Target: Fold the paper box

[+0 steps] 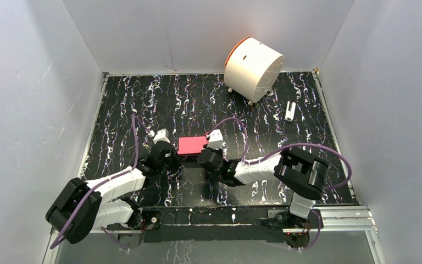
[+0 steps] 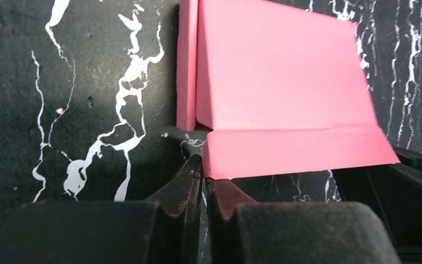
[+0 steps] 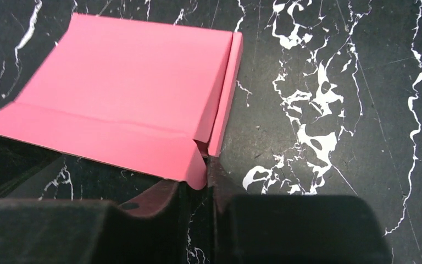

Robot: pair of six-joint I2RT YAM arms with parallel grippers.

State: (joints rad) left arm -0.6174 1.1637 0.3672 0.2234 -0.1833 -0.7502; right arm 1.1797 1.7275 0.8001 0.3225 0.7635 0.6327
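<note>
Pressed nearly together, left gripper (image 2: 203,175) has the paper box (image 2: 280,82) flap's corner at its tips; right gripper (image 3: 195,179) stands narrow at the other corner, hold unclear. Likely the closing stage: the flap needs tucking next.

- The white-and-black jointed left arm (image 1: 112,184) stretches low from its base, angled inward toward the centre.
- The black two-finger left gripper (image 2: 204,171) has its tips drawn together, with only a slit between them.
- The white-and-black right arm (image 1: 258,168) folds at the elbow, its forearm pointing left.
- The black two-finger right gripper (image 3: 200,184) has its tips slightly parted.
</note>
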